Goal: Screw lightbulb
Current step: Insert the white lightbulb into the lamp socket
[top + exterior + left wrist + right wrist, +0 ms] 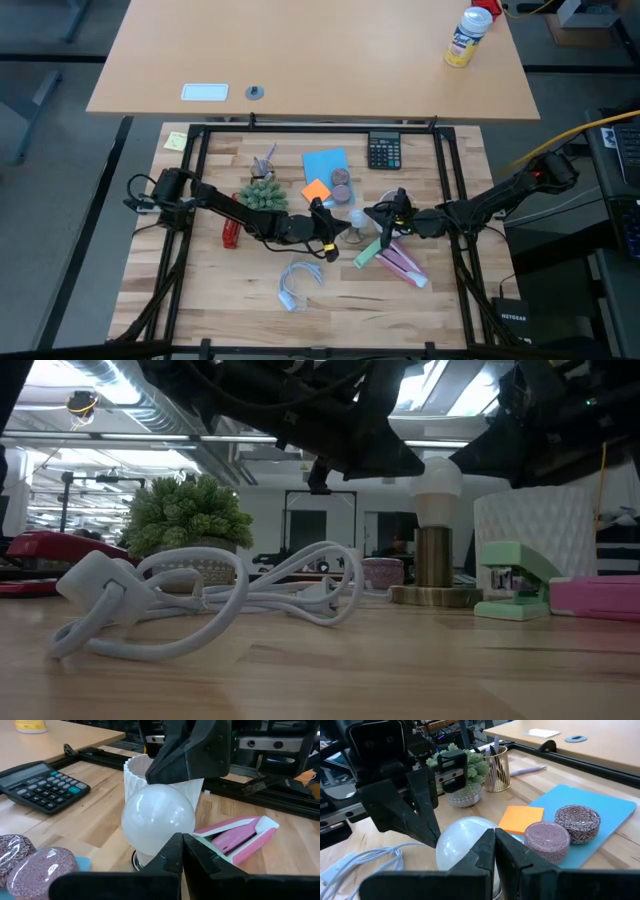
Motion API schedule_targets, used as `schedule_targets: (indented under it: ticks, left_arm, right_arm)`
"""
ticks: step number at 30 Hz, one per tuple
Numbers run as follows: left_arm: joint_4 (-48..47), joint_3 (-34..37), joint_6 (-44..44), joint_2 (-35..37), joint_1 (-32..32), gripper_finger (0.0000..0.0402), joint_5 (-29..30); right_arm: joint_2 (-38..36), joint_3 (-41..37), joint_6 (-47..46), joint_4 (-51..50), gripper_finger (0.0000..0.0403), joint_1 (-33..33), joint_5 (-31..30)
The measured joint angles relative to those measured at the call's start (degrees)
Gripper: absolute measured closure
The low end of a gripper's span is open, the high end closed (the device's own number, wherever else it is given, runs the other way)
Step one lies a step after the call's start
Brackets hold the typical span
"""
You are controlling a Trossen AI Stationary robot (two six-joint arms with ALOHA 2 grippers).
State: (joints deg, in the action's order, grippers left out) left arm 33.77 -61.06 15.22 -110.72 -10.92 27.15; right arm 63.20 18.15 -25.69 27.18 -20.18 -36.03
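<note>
Lightbulb [438, 480]: upright on a brass base [434, 565], near the bench's middle, between both grippers.
Left gripper [181, 851]: jaws closed, just beside the globe.
Right gripper [495, 851]: jaws closed, opposite side.
Gold cup [496, 767]: holds pens, toward the bench's far edge.

Possibly "NETGEAR" on black box [515, 318]

Both arms reach inward over the middle of the table and meet there, low above the surface. The left gripper [343, 232] comes from the left edge, its two fingers [172, 855] pressed together with no gap. The right gripper [368, 214] comes from the right edge, its fingers [487, 851] also closed against each other, tips facing the left one.
</note>
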Motion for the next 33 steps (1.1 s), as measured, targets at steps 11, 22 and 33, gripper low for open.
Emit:
schedule_targets:
  ticks: [11,22,33]
  left_arm:
    - [-0.31,0.04,0.03,0.00,-0.02,0.0400,2.94]
    - [-1.39,0.04,1.33,0.06,0.00,0.0400,6.71]
    - [-1.36,0.02,2.24,0.04,0.42,0.0400,9.90]
  right_arm:
    - [-0.04,0.00,-1.22,-0.13,0.0386,0.02,1.70]
    - [-0.04,0.00,-1.24,-0.22,0.0386,-0.04,3.00]
    - [0.13,-0.04,-1.07,-0.76,0.0386,-0.15,9.12]
